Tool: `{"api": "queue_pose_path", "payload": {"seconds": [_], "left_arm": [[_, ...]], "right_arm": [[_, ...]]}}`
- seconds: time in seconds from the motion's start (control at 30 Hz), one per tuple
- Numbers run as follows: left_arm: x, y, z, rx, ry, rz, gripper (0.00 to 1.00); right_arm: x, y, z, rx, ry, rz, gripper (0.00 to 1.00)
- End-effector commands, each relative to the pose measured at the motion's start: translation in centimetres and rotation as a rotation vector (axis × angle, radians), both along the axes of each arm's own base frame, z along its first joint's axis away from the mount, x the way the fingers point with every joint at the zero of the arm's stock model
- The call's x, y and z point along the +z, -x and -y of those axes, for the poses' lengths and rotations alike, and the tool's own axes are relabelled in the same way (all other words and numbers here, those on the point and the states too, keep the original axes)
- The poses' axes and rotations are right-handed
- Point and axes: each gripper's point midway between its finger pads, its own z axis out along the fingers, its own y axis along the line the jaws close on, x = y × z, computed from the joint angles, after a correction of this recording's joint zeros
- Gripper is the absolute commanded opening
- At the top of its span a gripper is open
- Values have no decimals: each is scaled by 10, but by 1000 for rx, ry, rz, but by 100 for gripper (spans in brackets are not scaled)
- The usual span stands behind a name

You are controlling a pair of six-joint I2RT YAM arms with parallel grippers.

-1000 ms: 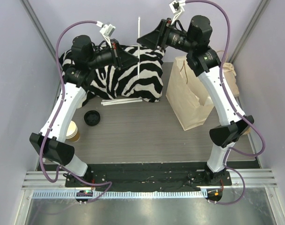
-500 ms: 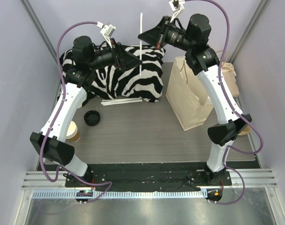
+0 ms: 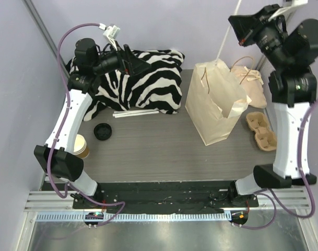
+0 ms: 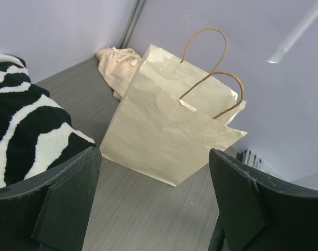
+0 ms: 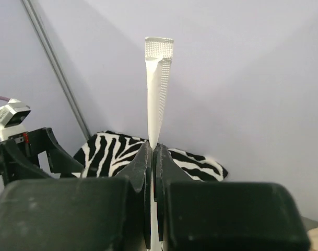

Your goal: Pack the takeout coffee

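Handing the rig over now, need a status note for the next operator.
Left end effector: open, empty, over the striped blanket.
Right end effector: shut on a wrapped straw, raised high at the back.
Cup: at the left edge of the table, untouched. Lid lies loose nearby. Bag stands upright, open.
Done: nothing packed that shows.
Left: cup into the bag.

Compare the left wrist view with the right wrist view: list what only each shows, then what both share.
Left wrist only: the bag standing with handles up, a beige cloth behind it, the table, and the left gripper open and empty. Right wrist only: the right gripper shut on a white straw, and the left arm's end from outside. Both: the zebra blanket and the purple wall; the blurred white strip at the left wrist's top right is likely that straw.
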Motion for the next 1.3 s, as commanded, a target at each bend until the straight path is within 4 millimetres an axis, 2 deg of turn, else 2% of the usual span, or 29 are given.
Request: {"api": "queue_pose_path", "payload": {"seconds": [0.0,0.07,0.1,0.17,0.2,0.27,0.3,0.43,0.57,0.73,0.87,1.07,1.1,1.23,1.27], "left_arm": [[11,-1,3,-21,-3,46,89],[9,-4,4,-28,-3,40,89],[8,-5,5,-29,-3,36,89],[7,-7,5,-23,-5,34,90],[7,-6,5,-25,-7,40,90],[4,-5,4,-23,-10,35,91],[0,-5,3,-20,-16,30,91],[-5,3,-1,-7,-53,36,92],[-14,8,-5,9,-77,24,93],[-21,11,-6,13,-76,-6,93],[-22,10,-6,13,-77,-8,93],[-26,7,-6,14,-83,-17,94],[-27,6,-7,18,-86,-19,94],[-36,2,-8,29,-112,-37,94],[-38,1,-9,35,-121,-50,94]], "right_arm": [[-36,5,31,-201,153,-62,1],[-51,3,41,-252,163,-104,1],[-72,-5,42,-262,181,-152,1],[-81,-5,46,-282,181,-157,1],[-103,-13,45,-279,191,-196,1],[-110,-17,43,-271,190,-184,1],[-124,-23,41,-265,185,-212,1],[-150,-34,33,-226,205,-234,1],[-185,-41,29,-197,248,-274,1],[-214,-44,23,-153,280,-324,1],[-248,-45,23,-137,314,-391,1],[-273,-45,17,-99,331,-450,1],[-275,-45,18,-97,332,-458,2],[-281,-41,17,-90,339,-508,23],[-277,-40,17,-86,335,-508,29]]}}
